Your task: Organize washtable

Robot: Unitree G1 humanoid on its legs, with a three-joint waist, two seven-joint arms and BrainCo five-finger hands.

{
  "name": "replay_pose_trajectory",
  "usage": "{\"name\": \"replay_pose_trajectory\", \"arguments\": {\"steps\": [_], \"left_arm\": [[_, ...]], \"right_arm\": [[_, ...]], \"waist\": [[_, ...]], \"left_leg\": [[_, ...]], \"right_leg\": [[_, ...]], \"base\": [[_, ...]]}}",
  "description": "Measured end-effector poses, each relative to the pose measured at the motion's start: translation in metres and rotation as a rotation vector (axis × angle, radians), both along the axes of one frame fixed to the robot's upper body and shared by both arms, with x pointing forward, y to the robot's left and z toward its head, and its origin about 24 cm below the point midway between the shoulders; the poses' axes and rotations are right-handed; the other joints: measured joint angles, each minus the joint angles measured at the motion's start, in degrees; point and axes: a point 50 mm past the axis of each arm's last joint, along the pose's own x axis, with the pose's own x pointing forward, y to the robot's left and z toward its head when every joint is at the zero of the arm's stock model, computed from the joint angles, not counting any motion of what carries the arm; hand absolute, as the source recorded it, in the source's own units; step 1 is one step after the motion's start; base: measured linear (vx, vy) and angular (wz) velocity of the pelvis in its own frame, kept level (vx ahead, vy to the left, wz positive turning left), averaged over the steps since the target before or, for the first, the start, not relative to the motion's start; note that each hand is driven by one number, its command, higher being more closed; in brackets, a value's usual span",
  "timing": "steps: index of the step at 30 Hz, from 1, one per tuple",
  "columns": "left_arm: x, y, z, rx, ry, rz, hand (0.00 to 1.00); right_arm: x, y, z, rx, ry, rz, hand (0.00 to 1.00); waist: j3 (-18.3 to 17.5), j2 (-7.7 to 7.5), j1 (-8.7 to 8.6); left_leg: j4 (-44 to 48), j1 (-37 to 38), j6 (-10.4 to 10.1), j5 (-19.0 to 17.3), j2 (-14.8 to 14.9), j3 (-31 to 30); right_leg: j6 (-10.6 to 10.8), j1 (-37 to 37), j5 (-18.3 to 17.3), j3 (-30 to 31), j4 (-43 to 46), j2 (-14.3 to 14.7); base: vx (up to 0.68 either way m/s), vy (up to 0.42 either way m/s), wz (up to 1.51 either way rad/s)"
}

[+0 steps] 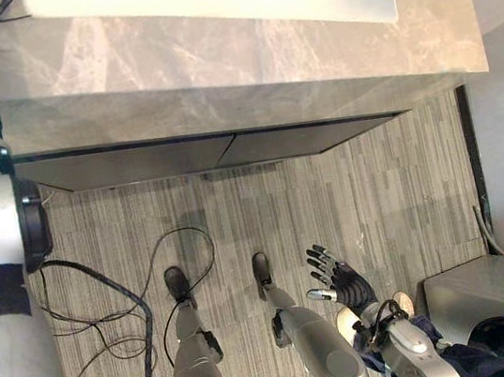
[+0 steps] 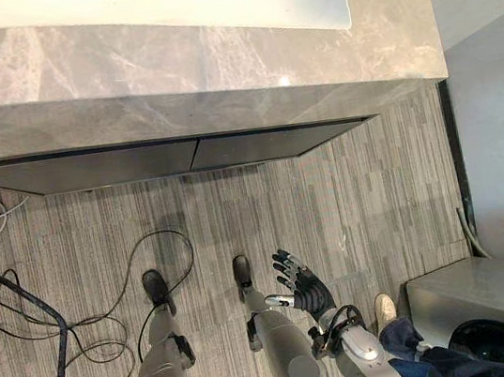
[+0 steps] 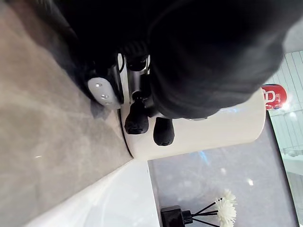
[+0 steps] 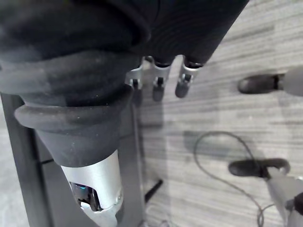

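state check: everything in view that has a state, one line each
drawers: shut.
right hand: open, empty, low over the floor.
left hand: against white cup, hold unclear.
white cup: upright or lying, can't tell.
diffuser: reeds in.

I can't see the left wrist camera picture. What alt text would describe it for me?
The robot's left hand curls its dark-tipped fingers round a white container on a grey stone counter. Past it are the edge of a white basin, a dark diffuser bottle holding white flowers, and a red object.
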Motion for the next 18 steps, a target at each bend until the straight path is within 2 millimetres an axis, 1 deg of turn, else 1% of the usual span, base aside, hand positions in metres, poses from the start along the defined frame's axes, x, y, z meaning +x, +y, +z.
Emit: {"name": "replay_pose_trajectory", "arguments": {"steps": [2,4,5,6,7,8,9,10,11,12,13,14,15,16,17,18], "left_arm": [[0.005,-0.001,-0.008,0.006,0.03,0.006,1.0],[0.013,-0.001,-0.028,0.011,0.077,0.0,1.0],[0.015,-0.002,-0.035,0.007,0.084,-0.012,1.0],[0.021,-0.008,-0.05,0.018,0.103,-0.043,1.0],[0.023,-0.015,-0.057,0.034,0.112,-0.067,1.0],[0.026,-0.021,-0.066,0.044,0.122,-0.09,1.0],[0.031,-0.029,-0.08,0.055,0.144,-0.12,1.0],[0.033,-0.035,-0.09,0.065,0.161,-0.139,1.0],[0.037,-0.045,-0.112,0.075,0.2,-0.182,1.0],[0.041,-0.054,-0.138,0.085,0.252,-0.215,1.0],[0.042,-0.059,-0.152,0.095,0.28,-0.232,1.0],[0.041,-0.07,-0.18,0.101,0.334,-0.28,1.0],[0.04,-0.075,-0.193,0.096,0.358,-0.304,1.0],[0.036,-0.083,-0.215,0.081,0.39,-0.354,1.0],[0.031,-0.09,-0.234,0.078,0.431,-0.4,1.0],[0.027,-0.091,-0.244,0.072,0.452,-0.418,1.0]], "right_arm": [[0.0,0.001,0.0,0.001,0.001,0.003,0.0],[0.0,0.001,0.0,0.002,0.002,0.006,0.0],[0.0,0.001,0.0,0.001,0.002,0.006,0.0],[0.0,0.001,0.0,0.001,0.001,0.007,0.0],[0.0,0.001,0.0,0.0,0.002,0.007,0.0],[0.0,0.001,-0.001,-0.001,0.004,0.008,0.0],[0.0,0.002,-0.002,-0.004,0.008,0.012,0.0],[0.0,0.002,-0.003,-0.006,0.013,0.012,0.0],[0.001,0.001,-0.004,-0.01,0.019,0.012,0.0],[0.002,0.001,-0.007,-0.019,0.026,0.016,0.0],[0.003,0.001,-0.007,-0.026,0.029,0.019,0.0],[0.004,0.001,-0.008,-0.034,0.032,0.02,0.0],[0.006,0.001,-0.009,-0.036,0.032,0.021,0.0],[0.009,0.002,-0.01,-0.043,0.032,0.026,0.0],[0.012,0.002,-0.01,-0.055,0.034,0.03,0.0],[0.013,0.002,-0.011,-0.062,0.034,0.033,0.0]], "waist": [[0.01,0.01,0.09],[0.04,0.06,0.23],[0.03,0.08,0.28],[0.07,0.15,0.43],[0.11,0.22,0.49],[0.15,0.61,0.63],[0.12,0.99,1.43],[-0.04,1.42,1.81],[-0.3,2.8,1.87],[-1.14,4.49,2.1],[-1.68,5.43,2.17],[-3.22,7.53,2.61],[-3.93,8.42,3.25],[-4.81,9.85,4.11],[-5.55,10.92,5.05],[-6.06,11.34,5.15]], "left_leg": [[0.0,1.07,0.04,0.03,-0.09,0.01],[-0.01,3.12,0.01,-0.05,-0.11,-0.04],[-0.01,3.62,0.0,-0.1,-0.11,-0.14],[-0.03,4.51,-0.23,-0.3,-0.07,-0.49],[-0.03,4.83,-0.56,-0.53,-0.14,-0.94],[-0.04,5.0,-0.57,-0.52,-0.21,-1.43],[-0.04,5.71,-0.58,-0.51,-0.26,-1.56],[-0.04,6.05,-0.58,-0.51,-0.35,-1.71],[-0.06,6.97,-0.59,-0.51,-0.83,-2.7],[-0.08,7.75,-0.59,-0.53,-1.07,-3.38],[-0.1,8.13,-0.58,-0.53,-1.22,-3.77],[-0.13,8.61,-0.57,-0.54,-1.3,-4.38],[-0.17,8.89,-0.57,-0.55,-1.39,-4.34],[-0.34,9.86,-0.48,-0.58,-1.63,-4.45],[-0.39,10.97,-0.42,-0.71,-1.89,-4.61],[-0.4,11.39,-0.42,-0.79,-1.98,-4.89]], "right_leg": [[0.0,1.11,0.0,-0.09,-0.03,-0.13],[0.0,3.12,-0.02,-0.23,-0.05,-0.2],[-0.01,3.64,-0.04,-0.3,-0.05,-0.22],[-0.11,4.72,-0.24,-0.65,-0.06,-0.27],[-0.62,5.31,-0.78,-1.25,-0.06,-0.4],[-0.72,5.74,-0.91,-1.86,-0.05,-0.46],[-0.89,6.51,-1.04,-1.99,-0.05,-0.44],[-1.03,6.99,-1.15,-2.12,-0.05,-0.44],[-1.17,8.41,-1.61,-3.31,-0.02,-0.51],[-0.85,9.42,-2.32,-4.05,0.4,-0.77],[-0.71,9.93,-2.67,-4.49,0.67,-1.03],[-0.62,10.52,-3.17,-5.05,1.0,-1.27],[-0.51,10.6,-3.5,-5.03,1.41,-1.31],[-0.09,11.57,-3.89,-5.15,1.74,-1.38],[-0.06,12.77,-4.17,-5.37,1.73,-1.47],[0.17,13.37,-4.37,-5.71,1.72,-1.54]], "base": [[0.01,0.015,0.0],[0.0,0.0,0.0],[0.0,0.016,0.06],[-0.01,0.007,0.14],[-0.01,-0.001,0.23],[-0.03,0.002,0.2],[-0.03,0.006,0.14],[-0.03,0.013,0.22],[-0.01,0.023,0.35],[0.0,0.028,0.41],[0.02,0.034,0.36],[0.03,0.019,0.21],[0.05,0.016,0.16],[0.05,0.018,0.06],[0.04,0.022,0.11],[0.04,0.023,0.23]]}}
